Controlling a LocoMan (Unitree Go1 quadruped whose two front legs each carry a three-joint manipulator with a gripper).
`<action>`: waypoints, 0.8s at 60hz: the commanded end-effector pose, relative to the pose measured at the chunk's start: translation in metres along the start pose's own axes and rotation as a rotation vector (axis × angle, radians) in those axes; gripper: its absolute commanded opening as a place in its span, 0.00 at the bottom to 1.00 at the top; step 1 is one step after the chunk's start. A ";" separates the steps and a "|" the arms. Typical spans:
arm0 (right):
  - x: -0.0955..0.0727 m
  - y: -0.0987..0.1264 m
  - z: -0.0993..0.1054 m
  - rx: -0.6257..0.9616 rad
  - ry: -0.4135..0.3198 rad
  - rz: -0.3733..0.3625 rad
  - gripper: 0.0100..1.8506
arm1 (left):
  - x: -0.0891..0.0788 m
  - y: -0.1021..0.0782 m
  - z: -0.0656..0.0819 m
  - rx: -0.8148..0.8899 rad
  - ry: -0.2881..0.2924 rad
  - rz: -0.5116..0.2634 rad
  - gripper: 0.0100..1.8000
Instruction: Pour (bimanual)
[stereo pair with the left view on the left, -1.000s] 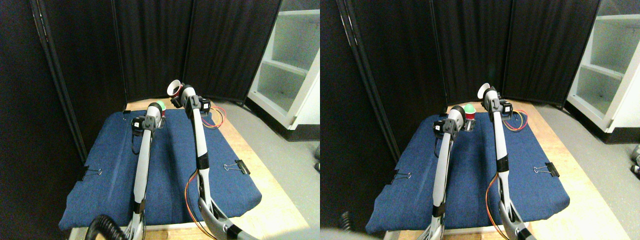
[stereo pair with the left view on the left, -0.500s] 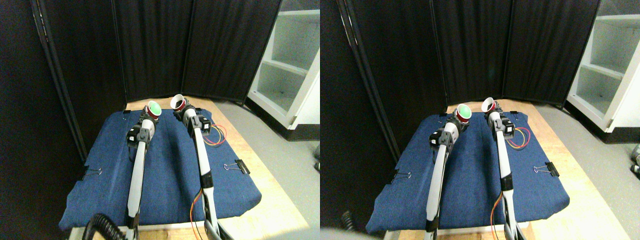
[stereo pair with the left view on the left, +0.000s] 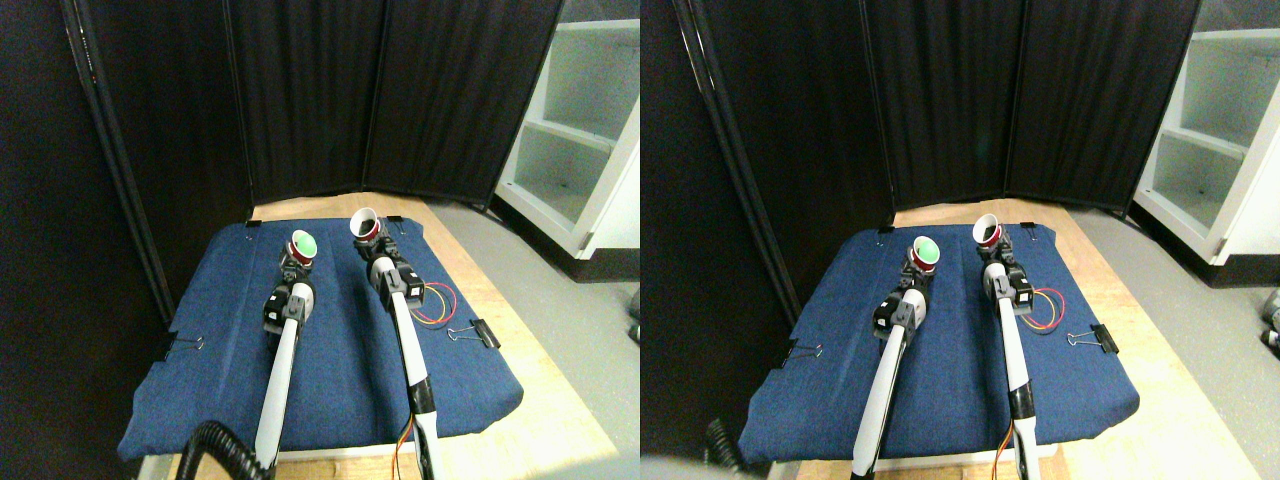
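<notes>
- Two red cups are standing out at the far part of the blue cloth (stereo pair with the left view on the left: 340, 340), one at the end of each arm.
- The left hand (stereo pair with the left view on the left: 298, 262) is sitting right under the cup with the green inside (stereo pair with the left view on the left: 303, 245) and seems to be holding it around its lower part; how wide the jaws are, I cannot tell, because they are too small and partly hidden by the cup.
- The right hand (stereo pair with the left view on the left: 372, 245) is sitting in the same way under the cup with the white inside (stereo pair with the left view on the left: 364, 223); it looks closed around the base, but the opening of the jaws is also not readable.
- Both cups are standing nearly upright, with their mouths turned a little toward the camera, low over the cloth; whether their bottoms are touching it I cannot say.
- The relation that matters: the white cup is lying to the right of the green one and a little farther away, with a clear gap between them, each cup in line with its own arm.
- In my judgement, for a pour one cup must be brought over the other and tipped sideways across this gap, so the rims need to come closer first.
- A binder clip (stereo pair with the left view on the left: 472, 332) is pinching the cloth at the right edge of the bench (stereo pair with the left view on the left: 520, 350), well apart from the cups.
</notes>
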 end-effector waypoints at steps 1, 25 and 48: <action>0.005 -0.002 0.001 0.006 -0.026 0.004 0.00 | 0.004 0.000 -0.003 -0.032 -0.021 -0.010 0.00; 0.022 -0.025 -0.007 0.110 -0.046 -0.067 0.00 | 0.013 0.014 -0.007 -0.146 -0.065 0.049 0.00; 0.036 -0.050 -0.009 0.193 -0.083 -0.114 0.04 | 0.019 0.021 -0.004 -0.259 -0.114 0.051 0.00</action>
